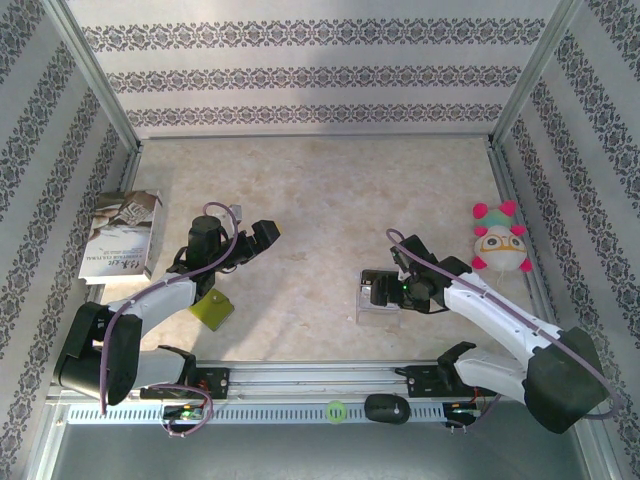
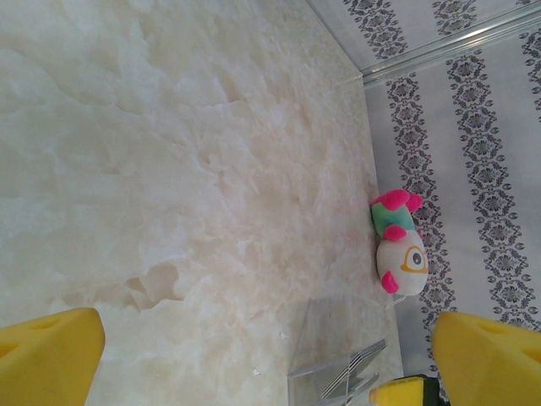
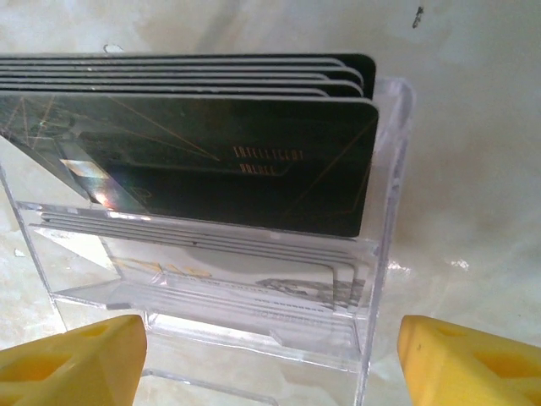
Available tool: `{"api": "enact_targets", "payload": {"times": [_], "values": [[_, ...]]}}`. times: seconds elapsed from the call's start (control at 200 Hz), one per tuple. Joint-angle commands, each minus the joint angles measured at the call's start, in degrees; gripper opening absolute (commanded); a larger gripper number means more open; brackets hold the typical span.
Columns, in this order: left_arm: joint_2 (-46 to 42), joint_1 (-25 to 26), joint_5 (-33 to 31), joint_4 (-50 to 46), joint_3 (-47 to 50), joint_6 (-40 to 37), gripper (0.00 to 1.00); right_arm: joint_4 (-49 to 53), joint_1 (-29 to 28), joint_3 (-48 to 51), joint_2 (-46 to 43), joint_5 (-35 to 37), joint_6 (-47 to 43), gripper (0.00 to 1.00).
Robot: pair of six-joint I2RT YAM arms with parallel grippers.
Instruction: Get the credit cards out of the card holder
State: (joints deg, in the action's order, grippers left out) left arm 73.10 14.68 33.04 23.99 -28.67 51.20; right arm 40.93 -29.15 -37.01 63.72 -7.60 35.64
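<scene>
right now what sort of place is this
Likely a lab-built robot test booth, not a home: wallpapered panel walls in a metal frame, a marble-look tabletop, and staged props such as a plush toy.

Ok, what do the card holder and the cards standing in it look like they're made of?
The card holder looks like clear rigid plastic, probably acrylic, with a glossy finish: the table shows through its walls and its edges catch bright glints. The credit cards seem to be thin stiff plastic, some dark, some whitish, with a slight sheen, fine gold lines and print. The front one bears a shiny reflective patch.
</scene>
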Motion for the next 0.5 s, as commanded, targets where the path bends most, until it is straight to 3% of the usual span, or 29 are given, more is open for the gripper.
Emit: {"api": "enact_targets", "payload": {"times": [0.0,0.495], "values": [[-0.5,0.7,1.48,1.68,-0.75,-0.43,0.99,-1.44,-0.65,-0.26,0.86,1.8,0.14,0.79],[-0.92,0.62,1.53,1.1,-0.99,-0.65,0.99,-4.67,-0.89,0.18,4.34,1.12,0.83,0.78]]}}
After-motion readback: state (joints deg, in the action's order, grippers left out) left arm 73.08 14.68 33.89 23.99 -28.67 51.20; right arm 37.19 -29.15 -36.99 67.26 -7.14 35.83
